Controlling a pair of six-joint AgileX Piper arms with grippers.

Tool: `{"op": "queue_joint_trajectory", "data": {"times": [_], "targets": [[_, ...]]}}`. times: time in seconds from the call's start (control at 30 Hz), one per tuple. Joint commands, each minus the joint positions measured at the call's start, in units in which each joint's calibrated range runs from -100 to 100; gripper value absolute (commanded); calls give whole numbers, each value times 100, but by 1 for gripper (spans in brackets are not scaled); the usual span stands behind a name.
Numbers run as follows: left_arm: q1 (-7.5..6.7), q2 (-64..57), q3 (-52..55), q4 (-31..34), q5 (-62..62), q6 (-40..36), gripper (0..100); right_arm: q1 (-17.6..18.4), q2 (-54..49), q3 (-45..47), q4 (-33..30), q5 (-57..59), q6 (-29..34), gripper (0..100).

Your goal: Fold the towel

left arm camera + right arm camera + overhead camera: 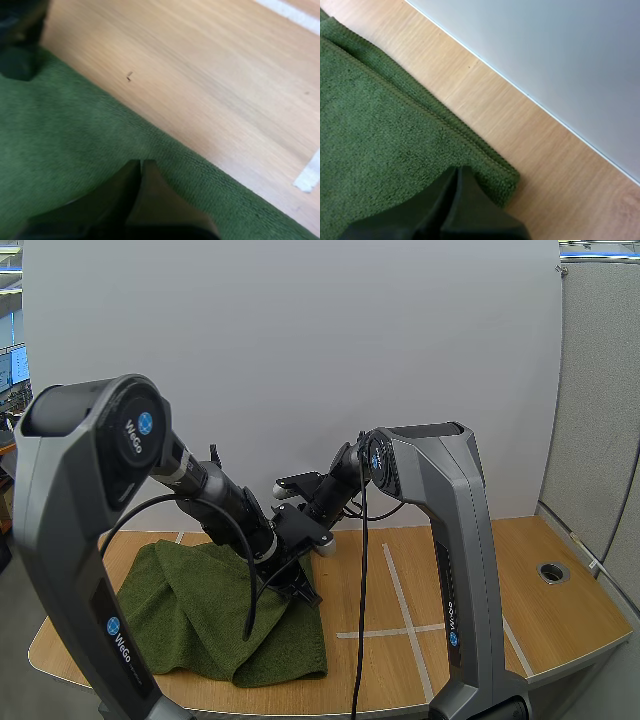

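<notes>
Wooden table (pixel 560 625) is carrying the green towel (pixel 190 615), which is lying rumpled in the lower left of the high view. Your left gripper (pixel 141 164) is pressing its fingers fully together over the towel near its edge, gripping nothing. Your right gripper (pixel 458 171) is likewise closed and empty, pointing at a towel corner.
</notes>
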Motion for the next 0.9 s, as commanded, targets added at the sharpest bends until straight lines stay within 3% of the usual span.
{"op": "queue_joint_trajectory", "data": {"times": [0.0,0.13,0.37,0.57,0.8,0.87], "targets": [[182,-555,-38,717,649,-613,0,-3,40,15,-191,177,22,0],[411,-762,-38,1109,1379,-887,0,-3,40,15,-250,177,22,0],[941,-1036,-25,1361,2590,-927,0,-3,40,15,-281,256,34,0],[1399,-1488,-25,1728,2903,-952,0,-3,40,15,-322,274,34,0],[1611,-1779,-25,1970,2973,-943,0,-3,40,15,-335,274,34,0],[1790,-2040,-25,2168,3076,-908,0,-3,40,15,-367,274,34,0]]}}
